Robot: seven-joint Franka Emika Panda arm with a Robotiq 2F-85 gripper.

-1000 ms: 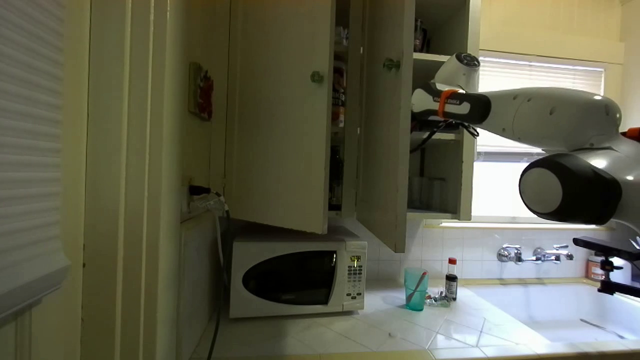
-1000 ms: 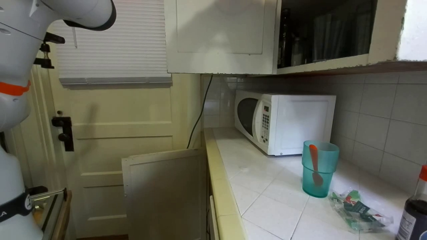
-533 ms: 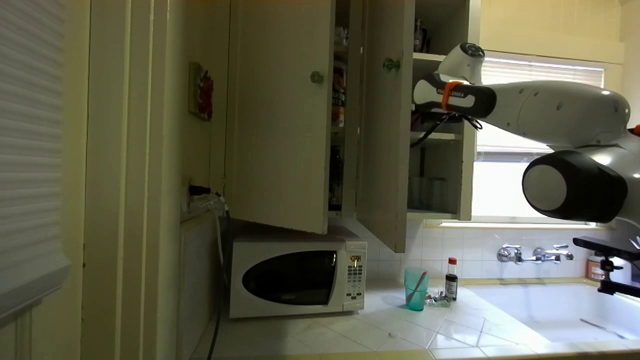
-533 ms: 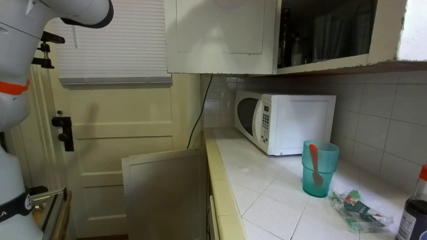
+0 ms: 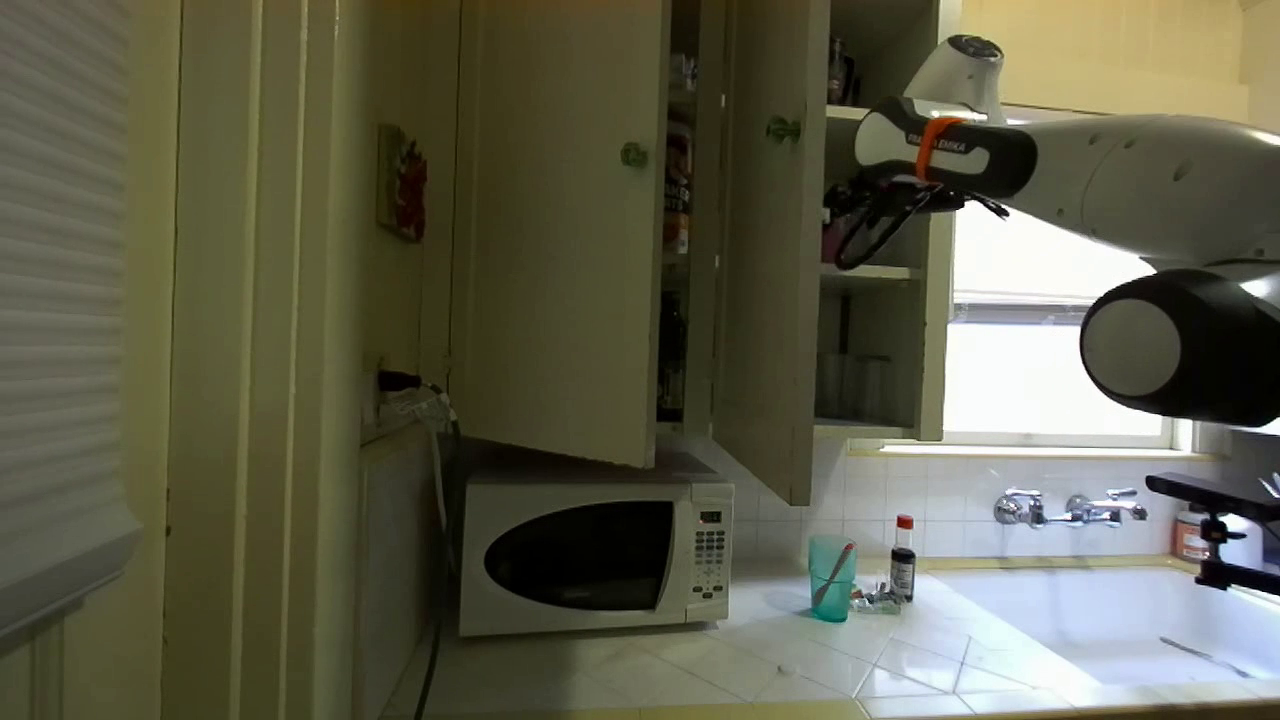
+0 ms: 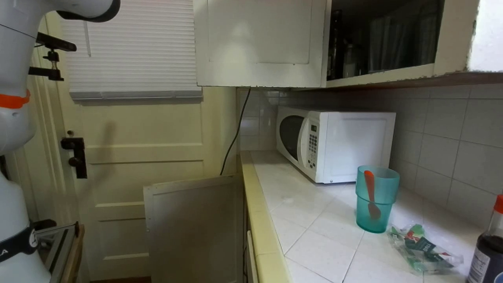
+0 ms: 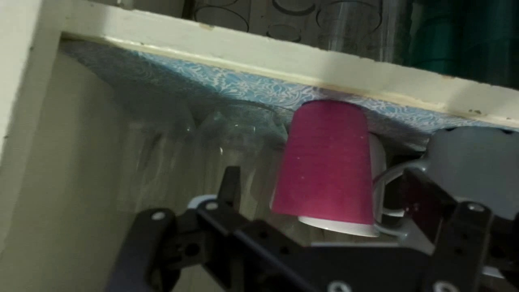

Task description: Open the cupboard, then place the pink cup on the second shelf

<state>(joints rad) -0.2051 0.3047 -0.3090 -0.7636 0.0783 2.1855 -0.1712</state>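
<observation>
The cream cupboard (image 5: 765,350) stands with two doors swung out. In the wrist view, the pink cup (image 7: 326,162) rests with its narrow end on the blue-patterned liner of a shelf (image 7: 284,54), near the front edge. A sliver of its pink (image 5: 834,243) shows above the middle shelf board (image 5: 880,272) in an exterior view. My gripper (image 7: 324,176) is open; its fingers (image 7: 231,184) lie to either side of the cup in the picture, with visible gaps and nothing held. The fingers show beside the open right door in one exterior view and are out of frame in the other.
Clear glasses (image 7: 239,138) and a grey mug (image 7: 478,162) flank the cup on the shelf. On the counter are a white microwave (image 5: 595,555), a teal cup (image 6: 375,204) with a red spoon, a plastic packet (image 6: 424,247) and a dark bottle (image 5: 903,570). A sink (image 5: 1130,610) lies beyond.
The arm has risen and drawn back from the cupboard, to the right in an exterior view. More of the pink cup now shows on the shelf. The doors have not moved.
</observation>
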